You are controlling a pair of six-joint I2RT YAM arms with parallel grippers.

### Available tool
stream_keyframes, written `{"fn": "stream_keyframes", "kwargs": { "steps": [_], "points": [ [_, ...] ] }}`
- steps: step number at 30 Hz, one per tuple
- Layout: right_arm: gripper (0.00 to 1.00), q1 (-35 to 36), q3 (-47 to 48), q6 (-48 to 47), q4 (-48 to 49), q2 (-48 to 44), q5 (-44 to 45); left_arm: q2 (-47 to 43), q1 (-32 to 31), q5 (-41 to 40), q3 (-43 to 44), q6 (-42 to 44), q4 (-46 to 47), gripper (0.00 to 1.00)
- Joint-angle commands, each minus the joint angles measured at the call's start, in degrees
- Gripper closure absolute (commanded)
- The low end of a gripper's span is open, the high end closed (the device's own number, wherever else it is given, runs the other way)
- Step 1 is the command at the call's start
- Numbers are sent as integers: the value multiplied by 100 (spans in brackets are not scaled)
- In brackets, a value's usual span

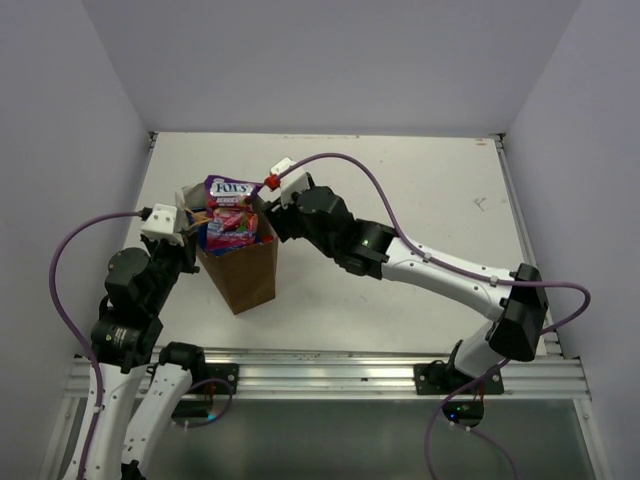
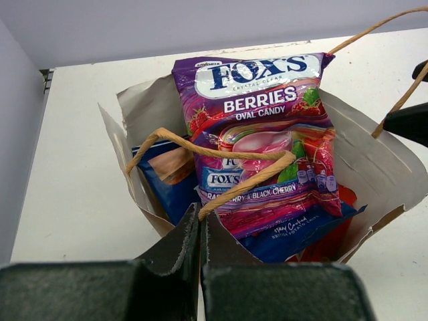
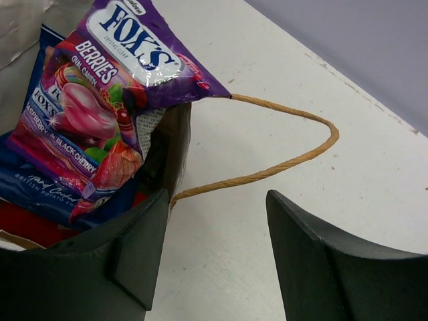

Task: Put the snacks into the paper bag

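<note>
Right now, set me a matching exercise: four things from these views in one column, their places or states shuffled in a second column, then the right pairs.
Column one:
1. Fox's sweets bag
2. blue packet
3. left gripper
4. right gripper

Column two:
A. fingers open, beside a string handle
B. fingers shut on a string handle of the paper bag
C. topmost, sticking out of the paper bag
D. inside the paper bag, under the Fox's sweets bag

Pairs: 1-C, 2-D, 3-B, 4-A
</note>
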Motion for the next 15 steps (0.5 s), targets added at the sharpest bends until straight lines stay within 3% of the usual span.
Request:
{"fn": "stream_keyframes", "kwargs": {
  "steps": [1, 11, 15],
  "points": [
    [37, -166, 9, 327, 377, 62, -293, 41, -35, 19, -25, -27, 337, 100],
    [40, -333, 247, 661, 280, 536, -917, 155, -35, 28, -86, -45, 451, 100],
    [49, -333, 395, 723, 202, 729, -1216, 217, -35, 45, -148, -71, 503, 100]
  ]
}}
